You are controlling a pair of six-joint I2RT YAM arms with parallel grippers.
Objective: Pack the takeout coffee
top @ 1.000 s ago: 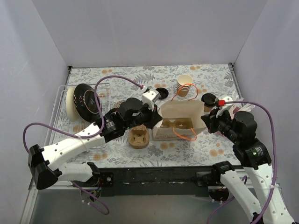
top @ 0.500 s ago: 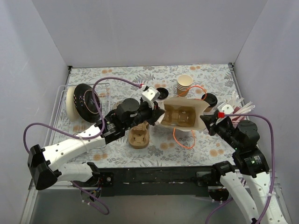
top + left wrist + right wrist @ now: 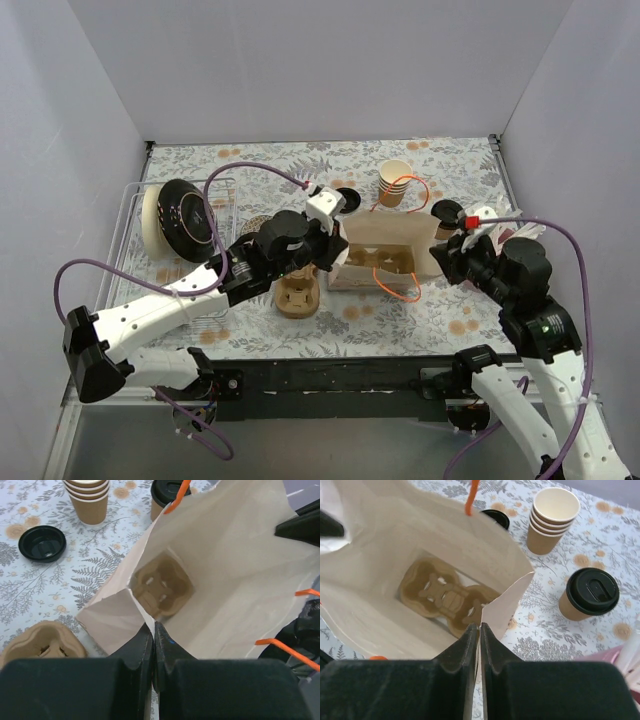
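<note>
1. From above, a paper bag (image 3: 385, 236) stands open in the middle of the bench (image 3: 250, 160). The left fingers (image 3: 336, 256) are at its left edge and the right fingers (image 3: 444, 262) at its right edge.
2. The left wrist view shows the grip that the overhead view leaves unclear: the left fingers (image 3: 152, 632) are clenched on the bag's rim, with paper pinched between them.
3. The right wrist view shows the right fingers (image 3: 479, 632) clamped on a folded corner of the rim.
4. Both wrist views look straight down into the bag, where a brown pulp carrier (image 3: 445, 597) lies flat on the bottom.
5. The takeout coffee (image 3: 447, 213), with its black lid on, stands upright on the bench outside the bag, just past its upper right corner. The right wrist view shows the coffee whole at the right of the frame, while in the left wrist view the bag rim cuts it off.
6. A stack of lidless cups (image 3: 394, 183) and a loose black lid (image 3: 346, 198) sit behind the bag.
7. A second carrier (image 3: 298, 296) lies at the bag's lower left.
8. Only the overhead view shows the wire rack (image 3: 228, 200) with a round dish (image 3: 180, 215) at the left.
</note>
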